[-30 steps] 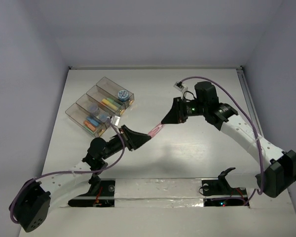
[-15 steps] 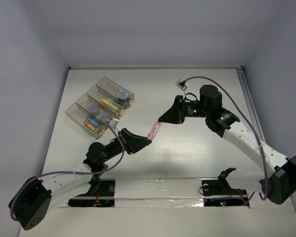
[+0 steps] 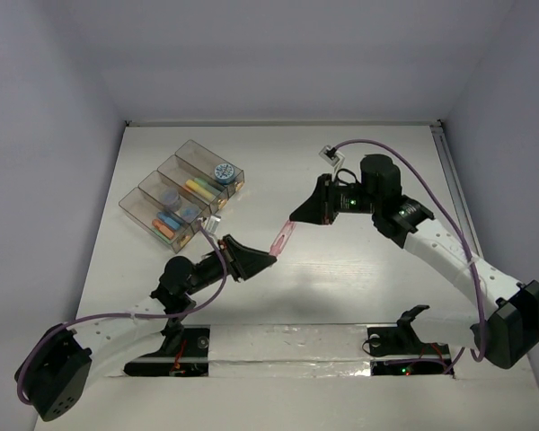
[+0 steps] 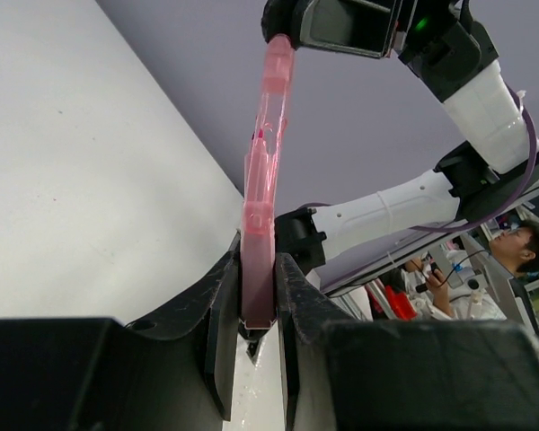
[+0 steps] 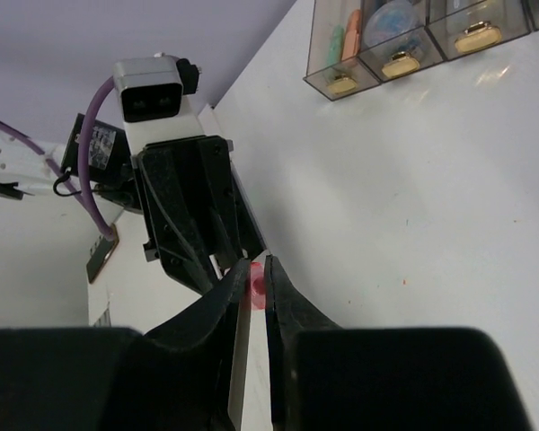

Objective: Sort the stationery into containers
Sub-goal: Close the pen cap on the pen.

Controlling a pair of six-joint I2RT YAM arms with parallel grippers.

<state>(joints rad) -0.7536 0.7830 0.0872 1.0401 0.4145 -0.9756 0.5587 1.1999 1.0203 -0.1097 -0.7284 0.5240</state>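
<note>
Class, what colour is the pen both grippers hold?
Translucent pink pen; clearest in left wrist view.

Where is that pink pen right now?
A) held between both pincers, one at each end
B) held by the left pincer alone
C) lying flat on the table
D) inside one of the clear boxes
A: the pink pen bridges the two arms, one end clamped in the left pincer and the other end in the right pincer.
</note>
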